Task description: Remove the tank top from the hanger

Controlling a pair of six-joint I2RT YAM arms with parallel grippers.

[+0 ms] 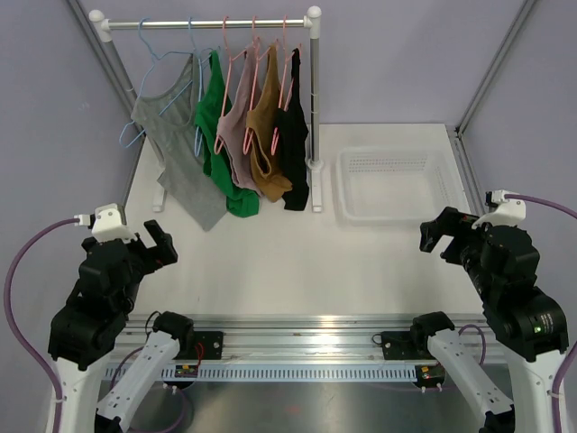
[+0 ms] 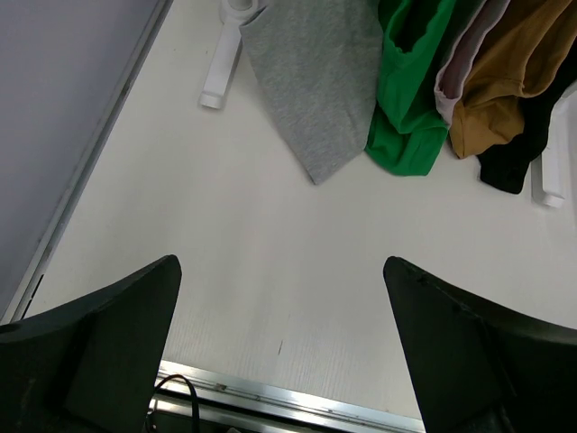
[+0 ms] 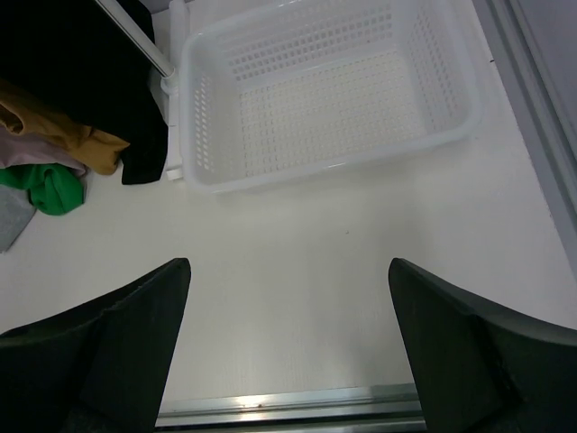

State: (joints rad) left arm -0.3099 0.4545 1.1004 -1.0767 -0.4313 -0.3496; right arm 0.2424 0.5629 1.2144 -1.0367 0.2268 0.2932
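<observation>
Several tank tops hang on hangers from a white rack (image 1: 313, 108) at the back: grey (image 1: 176, 153), green (image 1: 216, 135), pink (image 1: 236, 131), brown (image 1: 264, 126) and black (image 1: 293, 135). Their hems touch the table; the left wrist view shows the grey (image 2: 315, 81), green (image 2: 410, 108) and brown (image 2: 505, 81) ones. My left gripper (image 1: 160, 245) is open and empty near the front left, far from the rack. My right gripper (image 1: 435, 236) is open and empty at the front right. In the wrist views the left gripper (image 2: 281, 271) and the right gripper (image 3: 288, 271) hover over bare table.
A white perforated basket (image 1: 352, 185) stands at the back right beside the rack's right foot; it also shows in the right wrist view (image 3: 203, 135), empty. A blue hanger (image 1: 135, 135) at the rack's left holds the grey tank top. A metal rail (image 1: 297, 327) runs along the table's front edge.
</observation>
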